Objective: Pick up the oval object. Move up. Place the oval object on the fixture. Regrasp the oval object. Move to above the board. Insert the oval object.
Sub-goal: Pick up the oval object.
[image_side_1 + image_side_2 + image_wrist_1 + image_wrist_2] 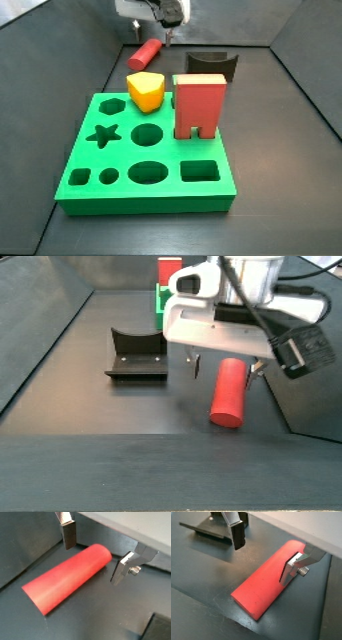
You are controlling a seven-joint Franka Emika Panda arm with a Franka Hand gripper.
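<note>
The oval object, a long slim red peg (67,577), lies flat on the dark floor; it also shows in a wrist view (268,577) and in both side views (144,52) (230,394). My gripper (95,554) is open and hangs over one end of the peg, one finger (67,536) on each side with a clear gap on only one side. It shows the same way in a wrist view (264,554) and in both side views (163,22) (225,366). The black fixture (136,354) stands empty beside the peg. The green board (147,160) lies nearer the front.
On the board stand a wide red arch block (201,105) and a yellow rounded-triangle peg (144,90). Dark walls enclose the floor; one wall runs close beside the peg (301,406). The fixture also shows in a wrist view (211,529).
</note>
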